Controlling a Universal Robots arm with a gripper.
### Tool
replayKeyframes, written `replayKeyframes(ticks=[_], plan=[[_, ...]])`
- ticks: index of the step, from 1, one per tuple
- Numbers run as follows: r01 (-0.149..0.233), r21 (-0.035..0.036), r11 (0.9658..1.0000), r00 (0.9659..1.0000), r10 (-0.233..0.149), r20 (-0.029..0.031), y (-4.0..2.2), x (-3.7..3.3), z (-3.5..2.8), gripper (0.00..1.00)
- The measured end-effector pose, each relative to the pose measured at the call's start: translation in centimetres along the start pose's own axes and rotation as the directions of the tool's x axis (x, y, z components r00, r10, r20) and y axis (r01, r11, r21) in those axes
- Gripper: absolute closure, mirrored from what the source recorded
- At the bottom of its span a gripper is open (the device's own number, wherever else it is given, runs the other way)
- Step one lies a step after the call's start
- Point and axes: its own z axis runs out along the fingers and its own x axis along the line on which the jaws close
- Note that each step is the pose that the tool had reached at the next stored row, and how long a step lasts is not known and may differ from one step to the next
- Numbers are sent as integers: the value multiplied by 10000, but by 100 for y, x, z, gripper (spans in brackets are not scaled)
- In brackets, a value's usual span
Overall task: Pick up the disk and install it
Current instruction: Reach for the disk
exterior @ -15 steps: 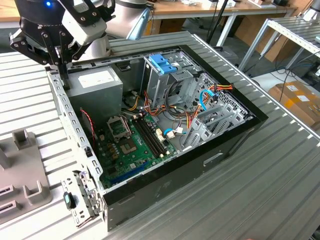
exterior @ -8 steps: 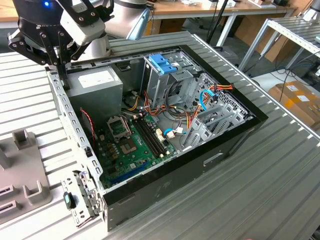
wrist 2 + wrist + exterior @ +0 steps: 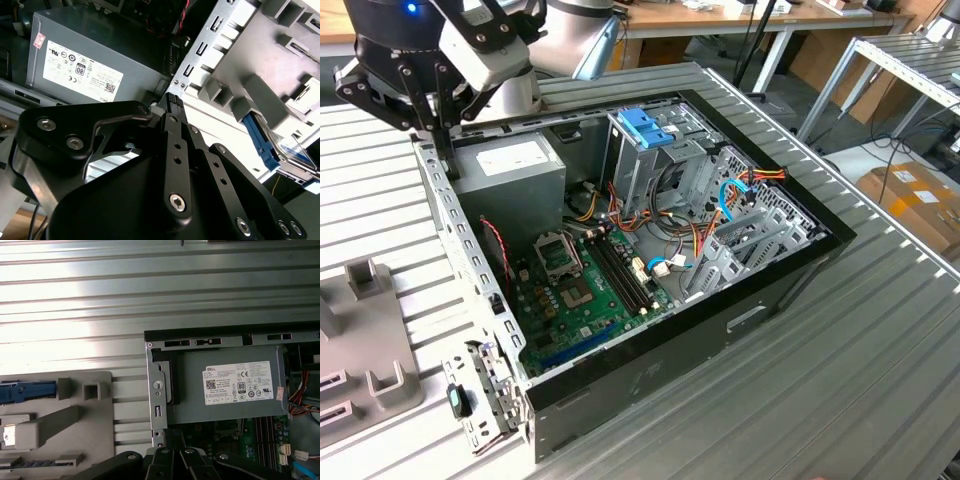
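The open computer case (image 3: 720,320) lay on its side on the ribbed metal bench (image 3: 820,400). In the exterior view, the hand (image 3: 447,165) hung at the case's rear corner, on the exterior view's left. It was just beside the grey power supply box (image 3: 515,175) with the white sticker. The fingers (image 3: 172,98) were pressed together in the second wrist view, with nothing pinched between them. Their tips were close to the perforated rear wall of the case; contact with it could not be confirmed.

The disk (image 3: 262,142) sat in a grey holder (image 3: 260,95) on the bench outside the case, beyond the rear wall. It was apart from the hand. One blue side rail and part of the labelled face showed in the second wrist view. In the first wrist view, the blue rail (image 3: 27,390) lay in a slot of the same holder (image 3: 75,415), well apart from the power supply box (image 3: 230,385).

Inside the case, a green circuit board (image 3: 585,290) covered the floor. A metal drive cage with a bright blue latch (image 3: 645,128) stood upright near the middle, with bundled cables beside it.
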Motion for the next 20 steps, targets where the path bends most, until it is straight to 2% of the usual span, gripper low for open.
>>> replayKeyframes(ticks=[6,20], plan=[[1,1,10000,10000,-1,-1,-5,66,-1,89],[1,1,10000,10000,-1,0,-24,315,-5,89]])
